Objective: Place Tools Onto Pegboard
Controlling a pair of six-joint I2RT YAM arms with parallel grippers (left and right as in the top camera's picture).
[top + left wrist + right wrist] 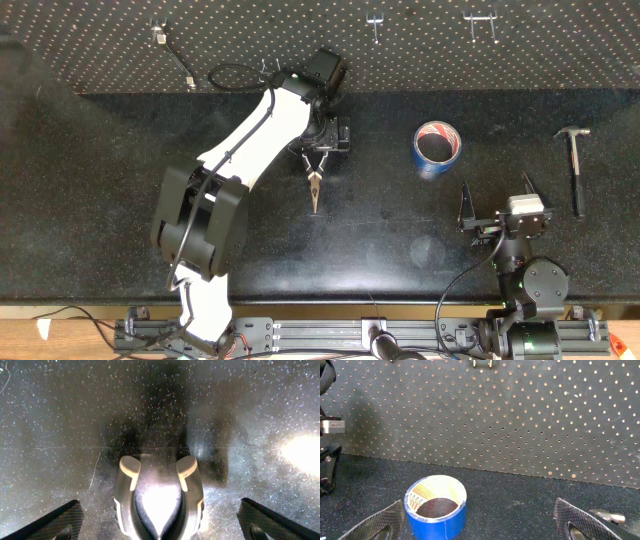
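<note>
One pliers (314, 183) centred under spread left pincer (160, 527)

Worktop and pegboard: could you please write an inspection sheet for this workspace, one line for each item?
Surface: black speckled worktop; pegboard behind it with some hooks.
Job's things: pliers lying flat; blue tape roll with its opening upward; hammer lying flat at the right.
Clutter: nothing seen.
Grippers: left gripper open, fingers either side of the pliers' handles; right gripper open, empty, facing the tape roll.
Cables: black cable on the pegboard; wires by the arm bases.
Surroundings: nothing seen.
</note>
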